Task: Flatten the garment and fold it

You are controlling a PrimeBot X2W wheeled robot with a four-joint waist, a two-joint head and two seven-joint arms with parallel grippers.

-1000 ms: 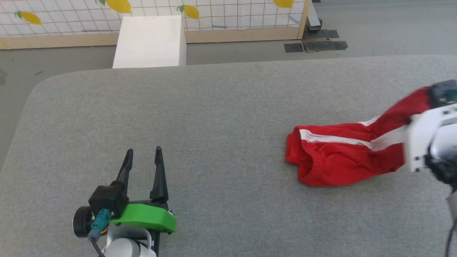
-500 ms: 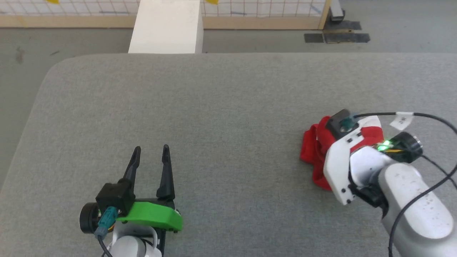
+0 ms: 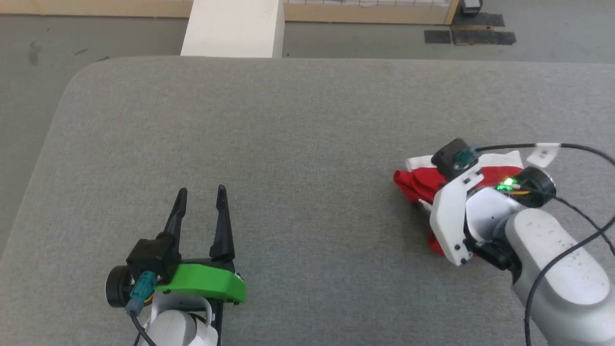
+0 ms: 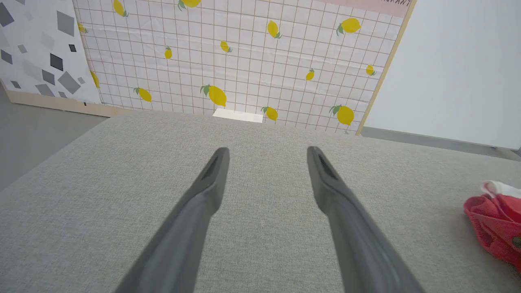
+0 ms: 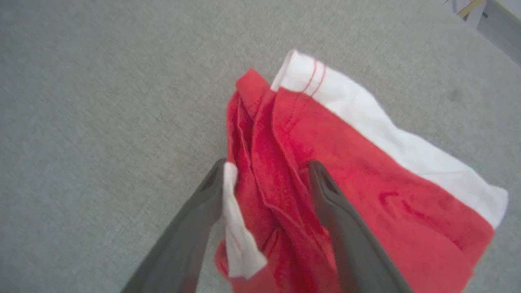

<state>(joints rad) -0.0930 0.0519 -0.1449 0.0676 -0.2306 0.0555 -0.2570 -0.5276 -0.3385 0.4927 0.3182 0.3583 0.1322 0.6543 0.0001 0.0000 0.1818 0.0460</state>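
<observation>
- Right wrist view tells most of it: the right gripper (image 5: 266, 167), with its two long dark fingers, sits straight over the garment (image 5: 346, 154). That's a pair of bright red soft fabric shorts with a broad white side stripe, bunched up and doubled over on itself.
- Jaws on that side stand wide. Red folds and a little white flap sit between the fingers, with the flap brushing one of them. Nothing looks pinched, so I'd call it loose rather than held.
- Where it is: head view puts the garment at the right side of the grey fabric-covered table (image 3: 288, 120), lying on the surface and half hidden under the pale right wrist.
- Long axis: in the right wrist view the white stripe runs diagonally, from just past the fingertips off to the lower right. In the head view the visible white edge goes roughly left to right across the table. The rest is under the wrist, so I can't say more about the outline.
- The left gripper (image 3: 201, 192) is spread wide too and holding nothing. It hovers over bare table at the lower left, well apart from the heap. From there the garment lies off to its right, just peeking in at the right edge of the left wrist view.
- My read: the right arm is nearer by a lot, basically on top of it. Flattening isn't done yet. Spreading it along that stripe probably means grabbing one end, with the left arm crossing over for the other.
</observation>
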